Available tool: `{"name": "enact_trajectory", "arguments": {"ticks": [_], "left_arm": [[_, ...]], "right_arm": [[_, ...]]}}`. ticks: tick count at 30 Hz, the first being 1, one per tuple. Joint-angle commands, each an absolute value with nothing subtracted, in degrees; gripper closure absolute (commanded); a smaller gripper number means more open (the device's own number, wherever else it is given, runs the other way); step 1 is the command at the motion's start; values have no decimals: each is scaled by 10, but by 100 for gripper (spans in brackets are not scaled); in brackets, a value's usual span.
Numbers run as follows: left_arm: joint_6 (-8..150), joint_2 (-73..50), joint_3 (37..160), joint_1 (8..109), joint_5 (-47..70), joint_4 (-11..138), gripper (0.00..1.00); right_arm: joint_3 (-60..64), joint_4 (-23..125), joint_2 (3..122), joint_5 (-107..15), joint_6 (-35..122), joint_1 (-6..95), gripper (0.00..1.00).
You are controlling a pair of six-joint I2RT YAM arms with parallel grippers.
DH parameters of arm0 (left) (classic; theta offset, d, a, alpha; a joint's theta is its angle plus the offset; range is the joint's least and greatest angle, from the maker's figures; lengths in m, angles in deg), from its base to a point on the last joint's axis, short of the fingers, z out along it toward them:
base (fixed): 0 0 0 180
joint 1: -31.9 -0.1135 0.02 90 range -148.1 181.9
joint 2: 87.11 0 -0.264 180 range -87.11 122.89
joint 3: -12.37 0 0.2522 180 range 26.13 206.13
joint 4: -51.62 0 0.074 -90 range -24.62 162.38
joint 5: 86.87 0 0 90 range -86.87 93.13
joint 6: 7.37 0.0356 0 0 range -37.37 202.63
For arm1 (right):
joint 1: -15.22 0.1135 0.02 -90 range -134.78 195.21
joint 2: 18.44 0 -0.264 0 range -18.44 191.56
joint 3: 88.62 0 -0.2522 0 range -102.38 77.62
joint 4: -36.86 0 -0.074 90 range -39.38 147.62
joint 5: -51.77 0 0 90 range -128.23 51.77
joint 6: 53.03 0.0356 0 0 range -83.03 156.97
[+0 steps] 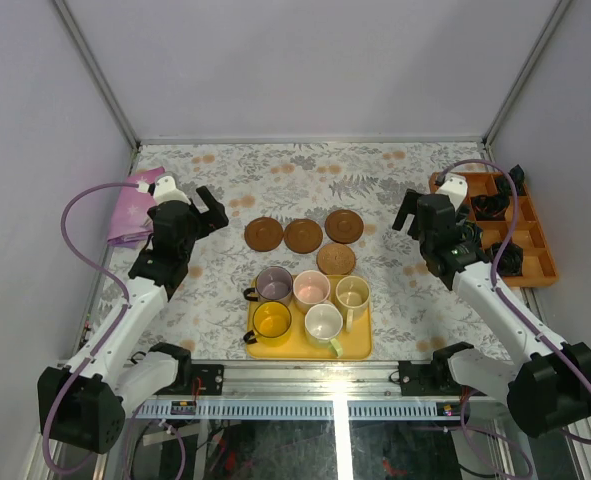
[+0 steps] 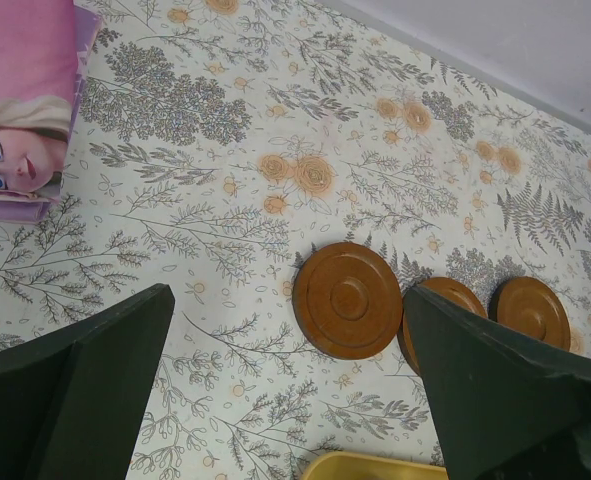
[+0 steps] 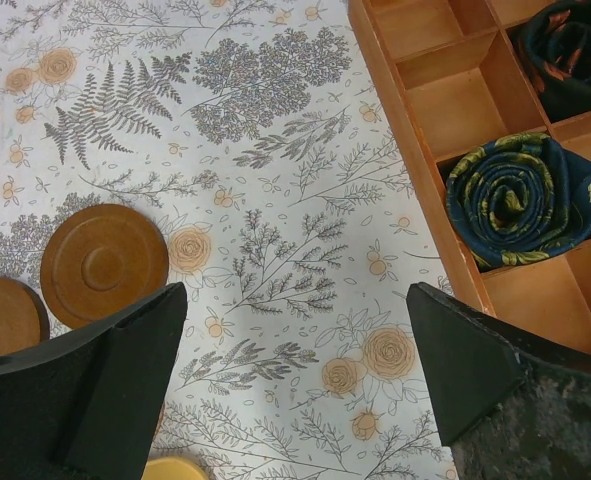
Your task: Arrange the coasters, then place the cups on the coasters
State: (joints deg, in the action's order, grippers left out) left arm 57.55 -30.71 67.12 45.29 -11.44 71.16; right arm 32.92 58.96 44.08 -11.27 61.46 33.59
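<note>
Several reddish-brown coasters lie mid-table: three in a row (image 1: 263,234), (image 1: 303,236), (image 1: 344,226) and one (image 1: 336,259) nearer the tray. Several cups stand in the yellow tray (image 1: 360,350): purple-grey (image 1: 274,284), pink (image 1: 311,290), cream (image 1: 352,293), yellow (image 1: 272,321) and white with a green handle (image 1: 324,324). My left gripper (image 1: 213,210) (image 2: 286,292) hovers open left of the coasters, with the nearest coaster (image 2: 348,300) just beyond its fingers. On the right, my right gripper (image 1: 407,215) (image 3: 296,292) is open too, over bare cloth, a coaster (image 3: 103,264) to its left.
An orange compartment box (image 1: 505,235) (image 3: 455,100) holding rolled dark cloth (image 3: 520,195) sits at the right edge. A pink packet with a doll's face (image 1: 133,205) (image 2: 25,100) lies at the left edge. Enclosure walls close in the floral tablecloth.
</note>
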Motion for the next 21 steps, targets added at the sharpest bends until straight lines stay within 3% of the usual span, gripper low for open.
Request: {"name": "enact_trajectory", "arguments": {"ticks": [1, 14, 21], "left_arm": [[577, -304, 683, 450, -119, 699, 0], [571, -298, 688, 450, -113, 703, 0], [569, -284, 700, 450, -95, 699, 0]], "right_arm": [[305, 579, 433, -96, 619, 334, 0], [278, 593, 455, -108, 621, 334, 0], [267, 577, 442, -190, 581, 334, 1]]}}
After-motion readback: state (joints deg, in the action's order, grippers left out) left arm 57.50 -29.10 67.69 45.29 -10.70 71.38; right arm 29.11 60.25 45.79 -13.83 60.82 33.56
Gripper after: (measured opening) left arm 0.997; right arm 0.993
